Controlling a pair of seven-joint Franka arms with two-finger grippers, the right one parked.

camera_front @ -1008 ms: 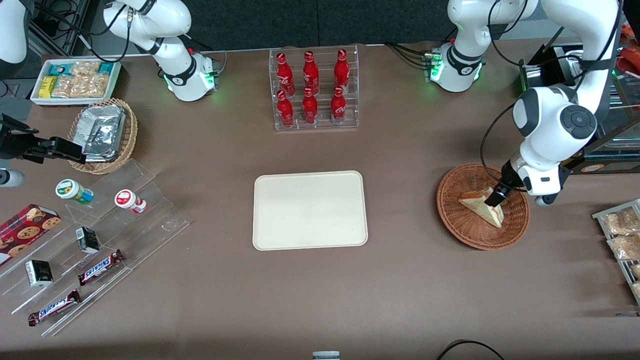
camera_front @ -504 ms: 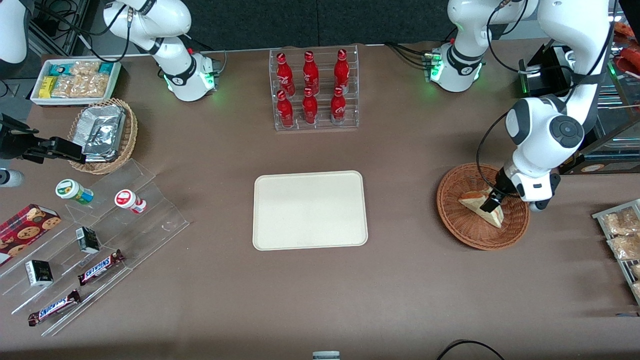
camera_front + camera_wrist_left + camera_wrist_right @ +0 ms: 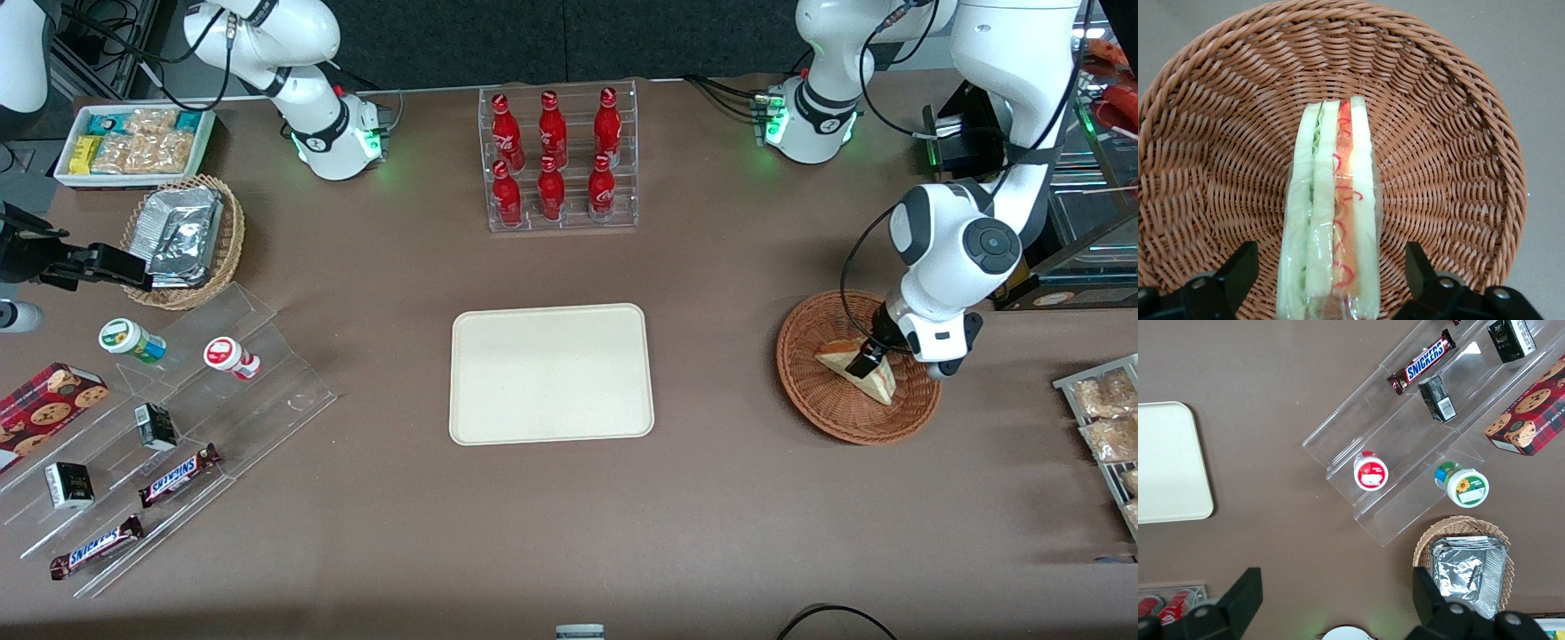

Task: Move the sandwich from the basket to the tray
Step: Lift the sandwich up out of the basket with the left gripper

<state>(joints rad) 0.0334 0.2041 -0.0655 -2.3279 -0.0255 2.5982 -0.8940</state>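
The gripper (image 3: 864, 363) hangs low over the basket (image 3: 827, 418), its fingers (image 3: 1238, 270) spread wide apart on either side of the sandwich (image 3: 1333, 220) and touching neither face of it. The sandwich stands on edge in the basket — white bread outside, red and green filling showing along the cut side — toward the working arm's end of the table. The tray (image 3: 551, 373) lies bare at mid-table, well apart from the basket.

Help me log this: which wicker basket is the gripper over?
The reddish-brown basket holding the sandwich; the open gripper straddles it. The paler basket holds foil packets.
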